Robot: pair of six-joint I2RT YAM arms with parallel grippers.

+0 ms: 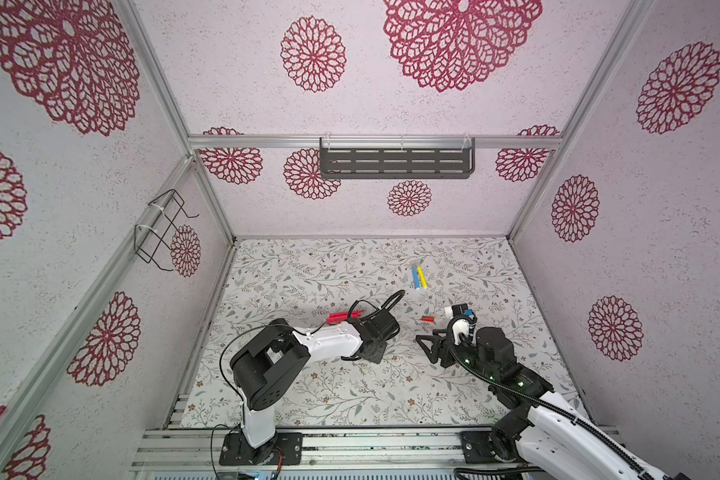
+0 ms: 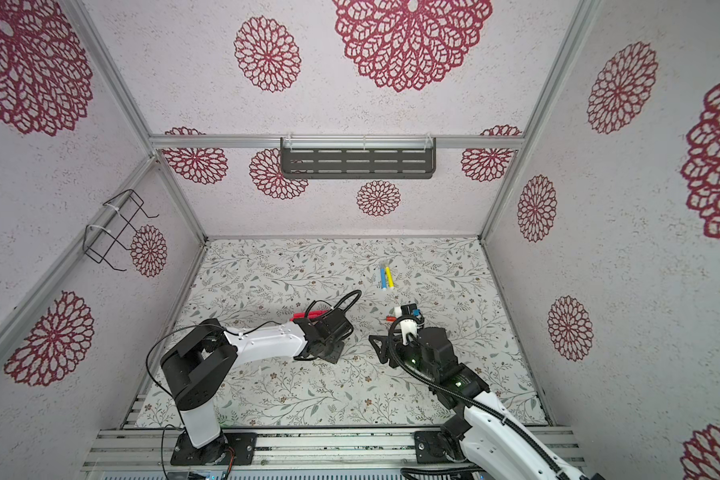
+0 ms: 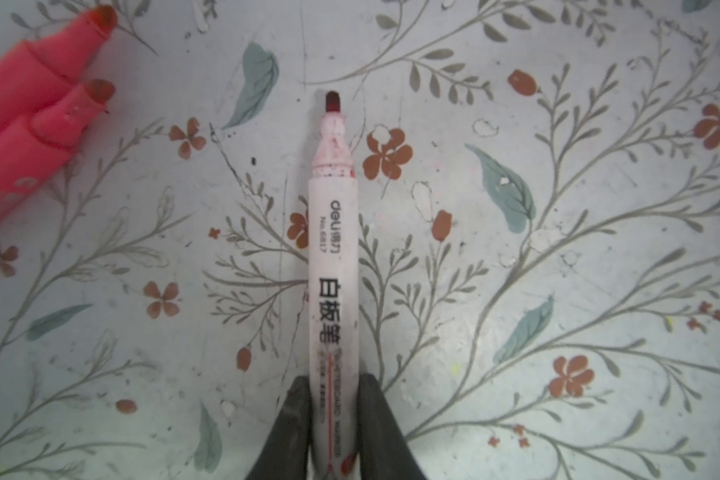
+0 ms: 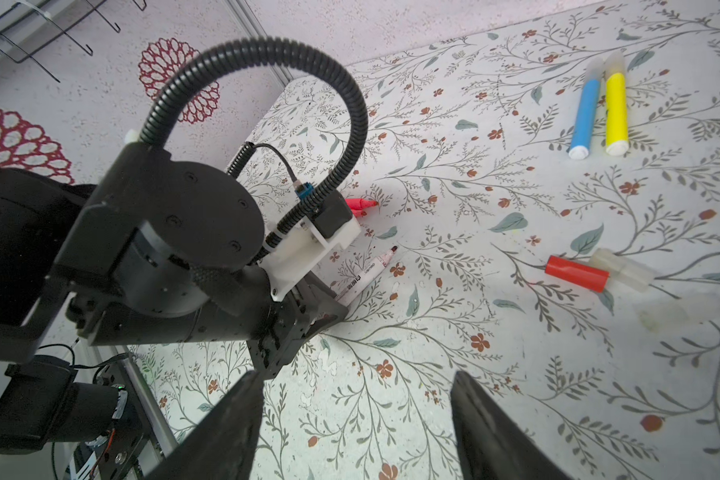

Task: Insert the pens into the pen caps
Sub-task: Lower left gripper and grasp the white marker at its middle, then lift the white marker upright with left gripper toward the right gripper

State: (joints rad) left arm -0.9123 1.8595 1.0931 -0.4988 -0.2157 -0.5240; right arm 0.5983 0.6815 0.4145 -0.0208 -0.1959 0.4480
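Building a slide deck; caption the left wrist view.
Left gripper shut on a white whiteboard marker, uncapped; two pinkish-red pens lie nearby on the floral-print table.

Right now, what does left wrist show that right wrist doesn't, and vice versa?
Left wrist only: the grip up close, with the left gripper shut on the white marker and a finger pressed on each side of the barrel. Right wrist only: the blue pen, the yellow pen, the red cap with a clear cap at its end, and the right gripper, open and empty. Both: the white marker and the tips of the two pinkish-red pens.
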